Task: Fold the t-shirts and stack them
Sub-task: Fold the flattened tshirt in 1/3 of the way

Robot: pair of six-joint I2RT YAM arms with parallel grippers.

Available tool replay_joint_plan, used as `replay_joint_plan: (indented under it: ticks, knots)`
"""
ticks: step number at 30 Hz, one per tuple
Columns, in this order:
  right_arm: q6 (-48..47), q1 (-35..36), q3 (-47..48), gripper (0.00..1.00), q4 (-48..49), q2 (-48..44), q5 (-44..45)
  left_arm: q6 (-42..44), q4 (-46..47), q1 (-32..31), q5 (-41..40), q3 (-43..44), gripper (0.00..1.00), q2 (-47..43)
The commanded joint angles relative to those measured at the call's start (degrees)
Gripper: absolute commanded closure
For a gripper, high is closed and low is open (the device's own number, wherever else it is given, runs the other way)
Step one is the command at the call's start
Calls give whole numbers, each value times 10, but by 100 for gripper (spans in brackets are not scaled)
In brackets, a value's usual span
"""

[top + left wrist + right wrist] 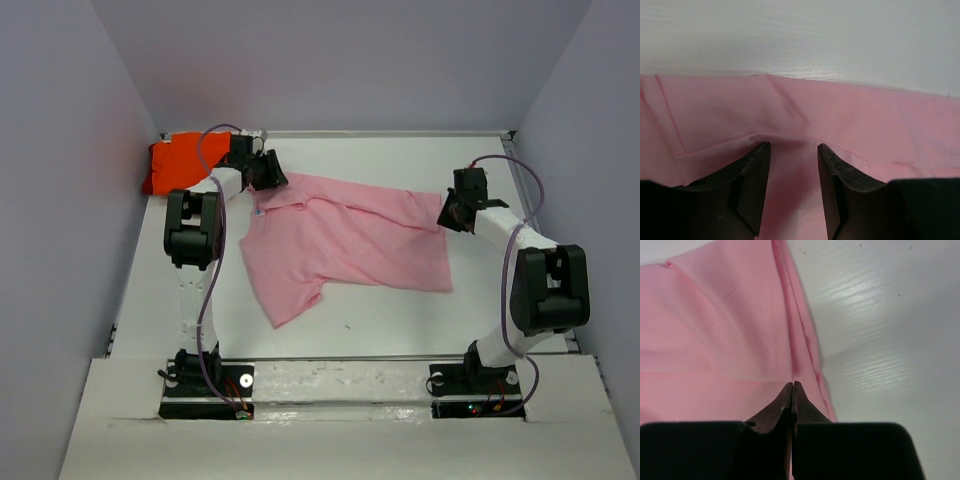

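- At the far-left corner of the pink t-shirt, the left gripper presses down on the cloth. Its jaws stand apart and unclenched, and pink fabric shows in the gap between the fingers.
- Over at the shirt's right edge, the right gripper is clamped tight, its tips pinching a crease of pink cloth beside the hem.
- Between the two arms the pink t-shirt lies spread and wrinkled across the middle of the table, one sleeve pointing toward the near edge.
- Behind the left gripper, the orange t-shirt sits bunched in the far-left corner. The left arm hides whether the two shirts touch.
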Motion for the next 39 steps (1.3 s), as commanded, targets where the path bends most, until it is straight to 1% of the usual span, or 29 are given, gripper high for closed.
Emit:
replay_joint_plan:
  ticks: [1,10,13,15,16,17,18,20,22,23,27,28,31,32,33,39]
  knots:
    - [-14,3,21,100,-26,-22,38,-4,-7,5,15,17,48,-23]
    - [-17,-8,14,100,-51,-53,49,-10,-4,10,25,17,48,-23]
    - [-20,-8,34,100,-51,-34,44,-11,-3,10,28,16,48,-22]
    - [-22,-8,55,87,-51,-2,32,-12,-2,10,29,15,48,-22]
    - [-19,-8,80,83,-50,9,20,-12,-2,10,31,16,48,-20]
    - [-19,-8,92,69,-48,20,11,-11,-2,10,31,16,48,-19]
    - [-19,-8,104,64,-47,31,3,-12,-2,10,31,15,48,-19]
    - [-16,-8,137,58,-42,67,-16,-10,-2,9,28,13,48,-21]
    - [-15,-8,155,57,-36,99,-25,-8,-2,9,25,13,51,-21]
    - [-16,-8,172,57,-30,111,-35,-7,-2,10,26,14,55,-19]
    - [-12,-8,206,57,-25,168,-51,-3,-3,9,24,13,60,-18]
    - [-8,-8,210,57,-19,186,-66,0,-4,9,22,14,60,-18]
    - [2,-8,221,54,-6,210,-89,3,-7,9,17,14,57,-19]
    - [4,-8,223,52,3,223,-118,4,-9,10,17,15,55,-19]
    - [7,-8,225,51,5,229,-124,5,-10,9,16,15,50,-20]
    - [16,-2,246,49,11,267,-167,13,-18,10,3,17,48,-13]
